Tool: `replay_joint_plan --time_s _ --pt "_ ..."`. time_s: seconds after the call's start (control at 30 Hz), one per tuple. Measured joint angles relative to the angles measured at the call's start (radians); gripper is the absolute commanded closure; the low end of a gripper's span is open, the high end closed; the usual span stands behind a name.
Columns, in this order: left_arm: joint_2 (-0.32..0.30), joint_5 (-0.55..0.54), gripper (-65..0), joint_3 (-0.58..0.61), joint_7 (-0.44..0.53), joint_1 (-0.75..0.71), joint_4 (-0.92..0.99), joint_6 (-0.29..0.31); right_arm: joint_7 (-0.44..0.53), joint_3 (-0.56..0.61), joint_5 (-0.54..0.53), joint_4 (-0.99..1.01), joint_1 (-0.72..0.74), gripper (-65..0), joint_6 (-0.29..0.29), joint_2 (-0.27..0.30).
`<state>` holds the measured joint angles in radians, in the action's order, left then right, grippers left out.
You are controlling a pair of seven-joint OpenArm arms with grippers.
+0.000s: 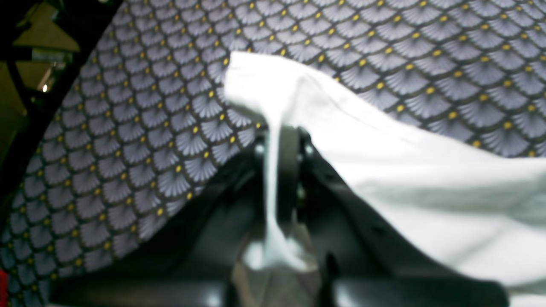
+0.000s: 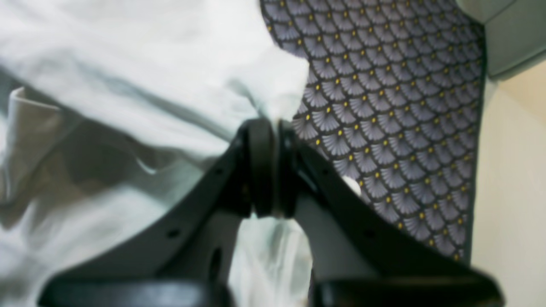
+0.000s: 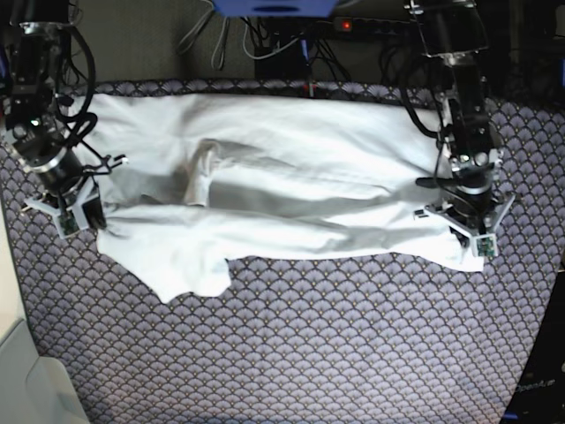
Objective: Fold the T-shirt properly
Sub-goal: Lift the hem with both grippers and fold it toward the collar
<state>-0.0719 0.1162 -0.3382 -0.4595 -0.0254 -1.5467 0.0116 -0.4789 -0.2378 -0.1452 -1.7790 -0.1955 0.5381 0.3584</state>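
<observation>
Where the patterned worktop (image 3: 309, 353) spreads widest, the T-shirt (image 3: 265, 194) lies across its far half, partly doubled lengthwise, one sleeve trailing near-left. Left tool (image 1: 279, 140): clamped on the cloth's right edge. Right tool (image 2: 268, 128): clamped on the left edge. Opposite holds at the two ends probably keep the fabric taut for the fold.

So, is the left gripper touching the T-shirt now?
Touching. In the left wrist view the left gripper is shut on a fold of the T-shirt, and white cloth runs between its jaws.
</observation>
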Motion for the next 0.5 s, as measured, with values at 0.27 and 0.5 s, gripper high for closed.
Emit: replay_joint_plan --time_s 0.27,0.5 --pt "0.002 -0.002 -0.5 -0.061 -0.001 -0.061 -0.084 0.01 0.002 -0.144 0.0 -0.039 -0.11 0.0 0.137 -0.084" --pt "0.0 -0.004 -0.5 -0.075 -0.004 -0.085 -0.073 0.009 0.008 -0.143 0.004 -0.039 -0.189 0.0 0.15 -0.104"
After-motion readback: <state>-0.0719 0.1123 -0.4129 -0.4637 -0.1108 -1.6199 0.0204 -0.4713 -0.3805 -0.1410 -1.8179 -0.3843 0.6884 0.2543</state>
